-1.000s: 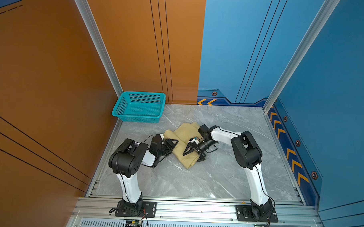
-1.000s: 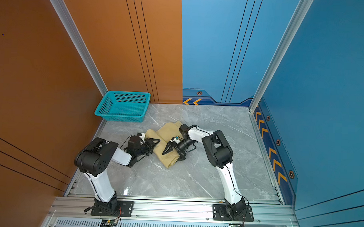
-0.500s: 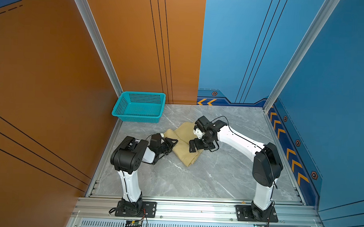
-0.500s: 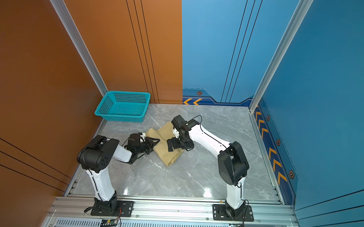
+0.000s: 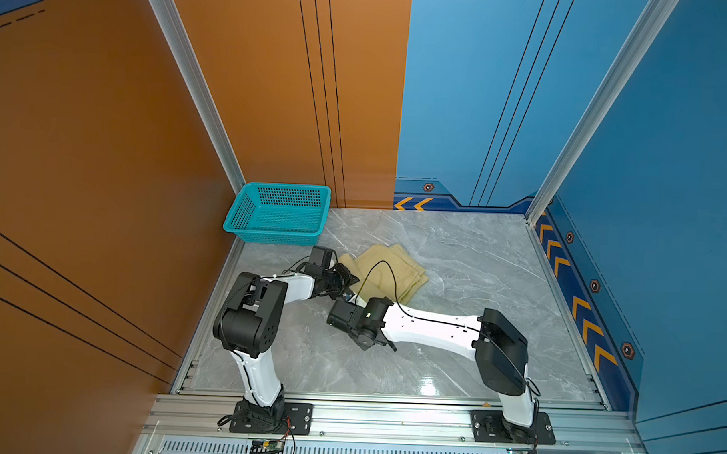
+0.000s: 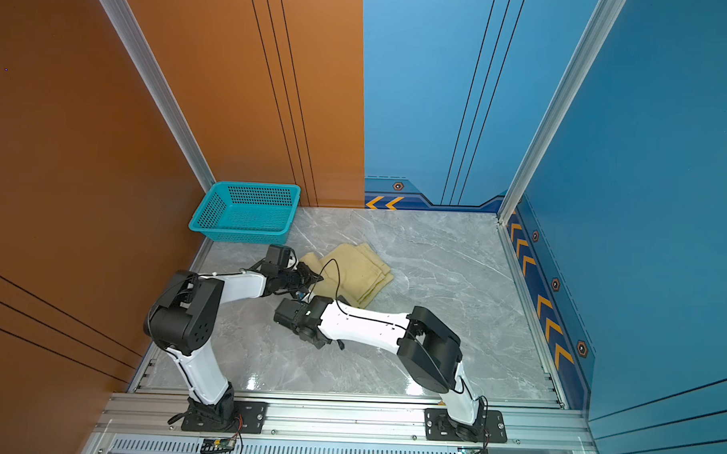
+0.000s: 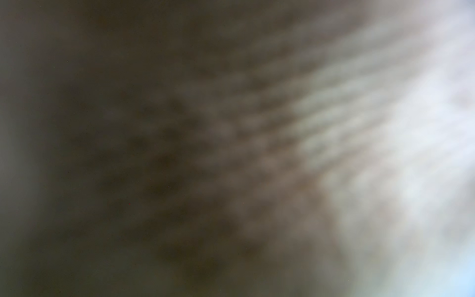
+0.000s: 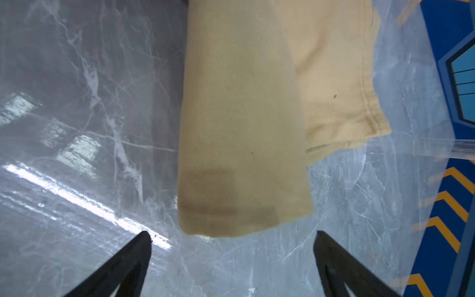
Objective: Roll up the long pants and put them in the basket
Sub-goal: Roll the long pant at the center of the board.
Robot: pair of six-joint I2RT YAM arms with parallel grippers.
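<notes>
The right gripper [image 8: 231, 234] is seen spread wide and empty, just short of the rolled end of the khaki-tan cotton long pants [image 8: 241, 128]. In a top view, the left gripper [image 5: 349, 278] is set at the bundle's 9 o'clock edge; whether it is closed cannot be told. The pants are laid on the grey marbled tabletop [image 5: 476, 290], with the teal plastic mesh basket [image 5: 245, 215] at 11 o'clock.

Left arm [image 5: 293, 286], right arm [image 5: 429, 326], white shells, black joint housings, looped black cable [image 5: 383, 263], screwed black base plates [image 5: 301, 415] on aluminium rail [image 5: 388, 420], right gripper [image 8: 231, 232] black, pointed.
</notes>
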